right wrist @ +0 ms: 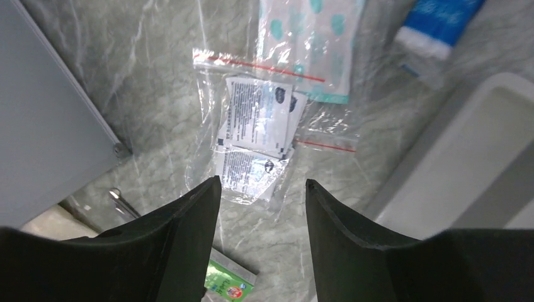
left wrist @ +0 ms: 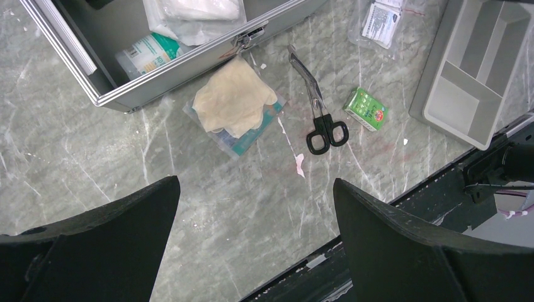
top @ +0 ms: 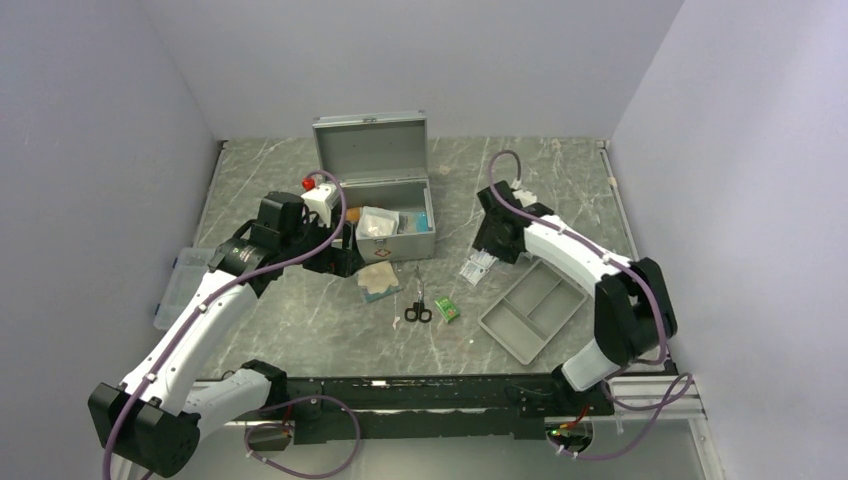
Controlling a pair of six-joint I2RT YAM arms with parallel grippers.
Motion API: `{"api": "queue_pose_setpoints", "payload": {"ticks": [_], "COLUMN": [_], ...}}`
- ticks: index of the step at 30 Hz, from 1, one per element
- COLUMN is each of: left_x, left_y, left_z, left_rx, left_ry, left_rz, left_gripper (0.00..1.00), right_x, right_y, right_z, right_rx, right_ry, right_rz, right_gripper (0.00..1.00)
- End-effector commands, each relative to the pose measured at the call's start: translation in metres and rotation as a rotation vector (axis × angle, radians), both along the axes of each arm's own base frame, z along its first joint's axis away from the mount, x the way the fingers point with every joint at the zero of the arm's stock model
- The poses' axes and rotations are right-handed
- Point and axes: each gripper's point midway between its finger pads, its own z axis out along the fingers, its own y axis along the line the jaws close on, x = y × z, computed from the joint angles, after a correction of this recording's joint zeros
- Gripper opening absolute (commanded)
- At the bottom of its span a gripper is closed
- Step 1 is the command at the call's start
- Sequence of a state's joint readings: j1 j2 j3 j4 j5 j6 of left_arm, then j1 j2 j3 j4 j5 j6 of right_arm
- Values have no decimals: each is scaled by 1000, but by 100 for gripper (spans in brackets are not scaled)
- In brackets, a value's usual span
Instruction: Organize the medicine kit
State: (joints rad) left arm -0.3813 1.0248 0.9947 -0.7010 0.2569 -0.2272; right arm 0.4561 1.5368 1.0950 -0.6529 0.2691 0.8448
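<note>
Both pincers first, since they crowd the wrist cams. My left gripper is spread wide with nothing in it, and my right gripper is the same deal, fingers apart and empty. I'm guessing my right arm is moving in on the next loose item.

Biggest thing out there is the medicine kit, at 12 o'clock from the table's middle. Its lid is flipped up toward the back wall, so stuff can drop straight in. It's silver-grey metal with a latch on the front wall, and there's a white packet and a teal-labelled box inside.

The divided tray sits at the kit's 4 o'clock. The small stuff lies in front of the kit:
- glove pack, just beside the front wall at 6 o'clock
- scissors, at the pack's 3 o'clock
- green box, beside the scissor handles

The bagged sachets lie just under my right fingertips, so that's probably that arm's target.
</note>
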Motion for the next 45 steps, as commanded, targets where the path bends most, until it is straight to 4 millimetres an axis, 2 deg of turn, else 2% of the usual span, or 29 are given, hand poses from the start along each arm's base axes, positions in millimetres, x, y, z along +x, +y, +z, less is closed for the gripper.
{"api": "queue_pose_setpoints", "payload": {"ticks": [1,10,23,25,28,34,39,45], "left_x": [1,1,1,1,1,1,1,1], "left_y": [-1,0,0,0,0,0,1,0], "left_z": [3,3,2,2,2,2,2,2], "left_rx": [-3,-1,1,1,0,2,3,1], "left_ry": [-16,-19,-18,-18,-18,-15,-16,-17], "left_rz": [-1,2,3,3,3,4,5,4], "left_gripper": [99,99,99,99,100,99,99,99], "right_x": [10,10,11,10,9,9,9,4], "right_y": [27,39,38,37,38,38,42,48], "right_z": [-10,-44,-62,-65,-68,-62,-44,-1], "right_rx": [23,20,-5,-10,-5,-5,-9,-82], "right_ry": [5,74,109,116,122,110,69,-14], "right_rz": [36,27,11,12,20,27,57,159], "right_gripper": [55,49,43,38,24,0,0,0]}}
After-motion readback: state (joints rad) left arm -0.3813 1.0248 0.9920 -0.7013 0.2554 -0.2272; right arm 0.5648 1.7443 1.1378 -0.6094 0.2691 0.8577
